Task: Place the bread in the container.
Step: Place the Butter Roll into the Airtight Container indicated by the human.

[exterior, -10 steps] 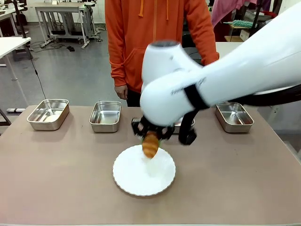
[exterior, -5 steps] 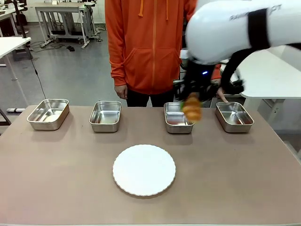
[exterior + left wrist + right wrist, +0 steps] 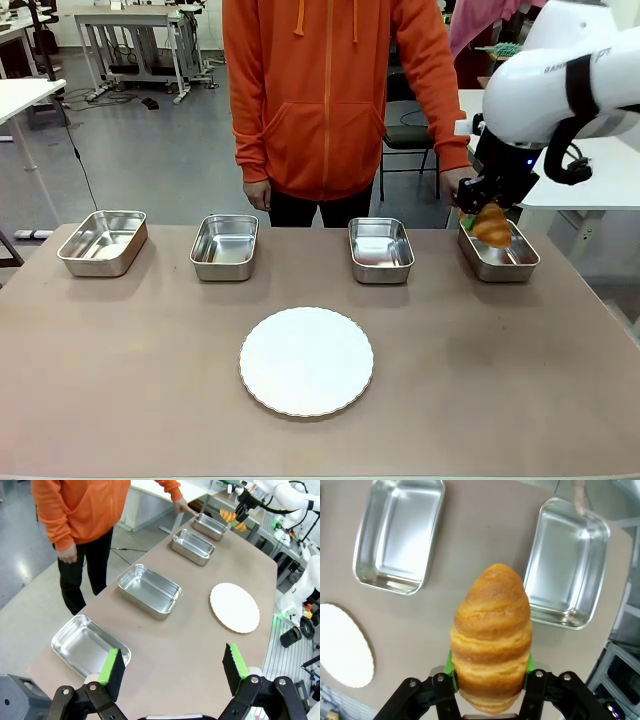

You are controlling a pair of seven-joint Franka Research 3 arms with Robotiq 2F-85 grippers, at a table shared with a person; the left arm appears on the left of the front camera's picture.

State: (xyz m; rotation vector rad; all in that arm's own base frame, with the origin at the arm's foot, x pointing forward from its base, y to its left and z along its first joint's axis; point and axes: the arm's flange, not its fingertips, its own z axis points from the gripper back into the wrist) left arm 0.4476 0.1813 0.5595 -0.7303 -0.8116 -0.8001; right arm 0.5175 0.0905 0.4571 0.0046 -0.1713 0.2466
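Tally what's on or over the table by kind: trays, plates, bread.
Steel trays: 4
White plate: 1
Croissant: 1, held in the right claw over the rightmost tray
Total: 6

Round white scalloped plate point(image 3: 306, 361) lies flat on brown tabletop point(image 3: 120, 380), near side, approx centre. Beyond plate, along far edge: 4 steel trays in a row, far-left tray point(image 3: 102, 241), next tray point(image 3: 224, 246), third tray point(image 3: 380, 249), far-right tray. Behind them stands person in orange hoodie point(image 3: 325, 90)
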